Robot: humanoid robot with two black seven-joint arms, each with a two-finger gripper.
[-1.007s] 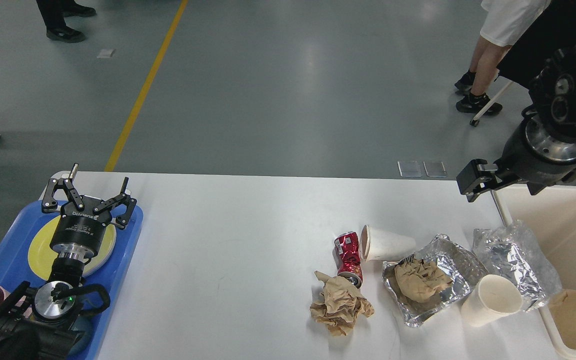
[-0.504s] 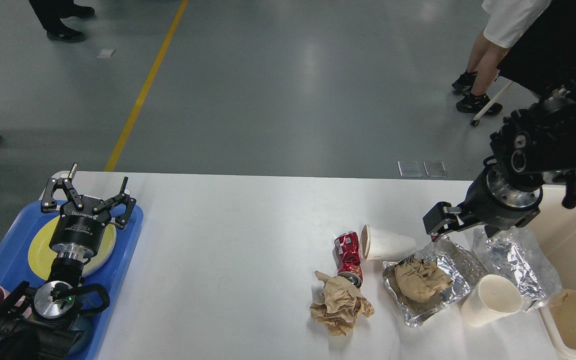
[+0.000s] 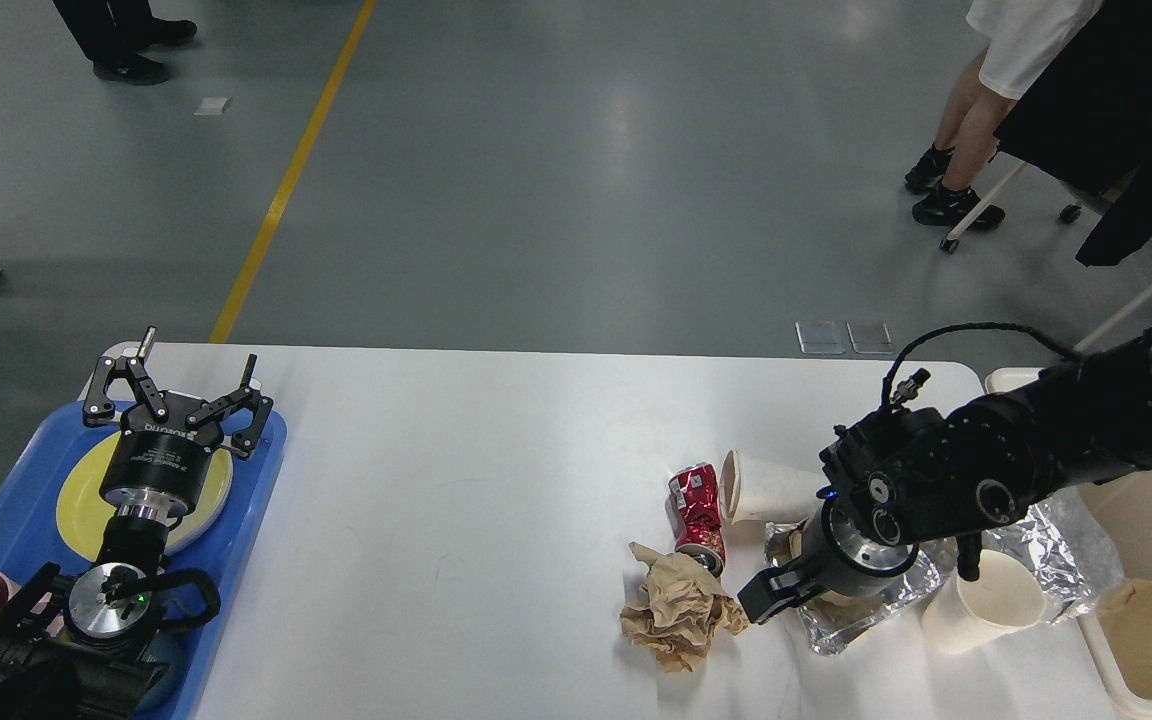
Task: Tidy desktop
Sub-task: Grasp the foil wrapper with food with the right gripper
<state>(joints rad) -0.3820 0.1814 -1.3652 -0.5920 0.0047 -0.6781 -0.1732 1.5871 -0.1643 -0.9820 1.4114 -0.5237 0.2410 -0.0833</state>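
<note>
A blue tray [image 3: 236,560] holds a yellow plate [image 3: 76,505] under the spread-fingered left pincer [image 3: 181,385]; the right pincer [image 3: 766,595] (grip unreadable) hangs just beside crumpled brown paper [image 3: 676,610] on the wide white tabletop [image 3: 456,480], grey floor [image 3: 556,180] beyond.

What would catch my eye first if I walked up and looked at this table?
Probably the heap of rubbish on the right of the white desktop: a crushed red can, crumpled brown paper, paper cups and foil. The right gripper reaches low over it, beside the paper. On the far left, the left gripper waits with jaws wide apart above a yellow plate.
</note>
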